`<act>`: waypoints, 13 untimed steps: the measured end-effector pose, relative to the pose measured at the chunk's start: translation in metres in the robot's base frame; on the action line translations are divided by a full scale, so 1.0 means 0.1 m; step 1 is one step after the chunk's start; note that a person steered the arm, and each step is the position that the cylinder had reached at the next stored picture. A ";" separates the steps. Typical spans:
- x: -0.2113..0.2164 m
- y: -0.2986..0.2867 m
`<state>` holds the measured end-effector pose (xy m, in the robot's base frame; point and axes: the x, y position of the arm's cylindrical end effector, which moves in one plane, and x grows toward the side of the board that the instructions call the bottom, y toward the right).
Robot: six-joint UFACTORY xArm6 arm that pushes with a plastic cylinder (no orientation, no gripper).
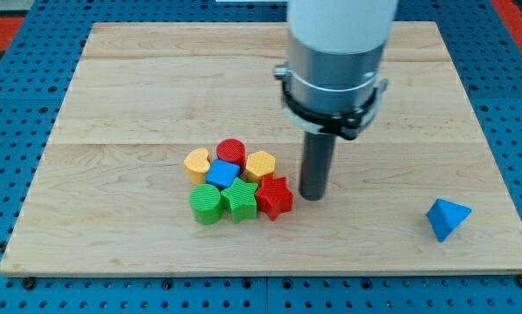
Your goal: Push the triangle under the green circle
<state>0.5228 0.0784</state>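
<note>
Down at the view's bottom edge runs the near rim of the wooden board (270,266), pale planks with the grain running left to right; around it on every side shows a blue perforated base (8,113), with a strip of red at the top corners.

Nearest of the blocks, low on the view's right, sits the blue triangle (447,217), all alone, close to the board's bottom right corner and well apart from everything else.

Over to the left of centre, a tight cluster; front row reads green circle (205,202), then green star (240,199), then red star (276,197), shoulder to shoulder; behind them a blue cube (223,174) in the middle, a yellow heart-like block (197,162) on the left, a red cylinder (231,151) at the back and a yellow hexagon (260,164) on the right.

And here is my tip (312,195), planted on the wood just beside the red star, on its right, a sliver of board showing between them; the dark rod rises into a grey and white arm body filling the top centre. There is no pincer on this arm, only the rod, so nothing is held.

Open wood lies between the cluster and the triangle; the strip below the green circle down to the bottom rim is bare; the whole top half and left side are bare too.
</note>
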 end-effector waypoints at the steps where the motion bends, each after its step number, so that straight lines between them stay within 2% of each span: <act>1: -0.22 1.13; 2: -0.19 2.10; 3: 0.28 1.89; 4: 0.32 1.16; 5: 0.44 0.98; 6: 0.56 1.21; 8: 0.72 0.81; 9: 0.75 0.81; 10: 0.96 0.89; 13: 0.89 -0.95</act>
<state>0.6117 -0.0165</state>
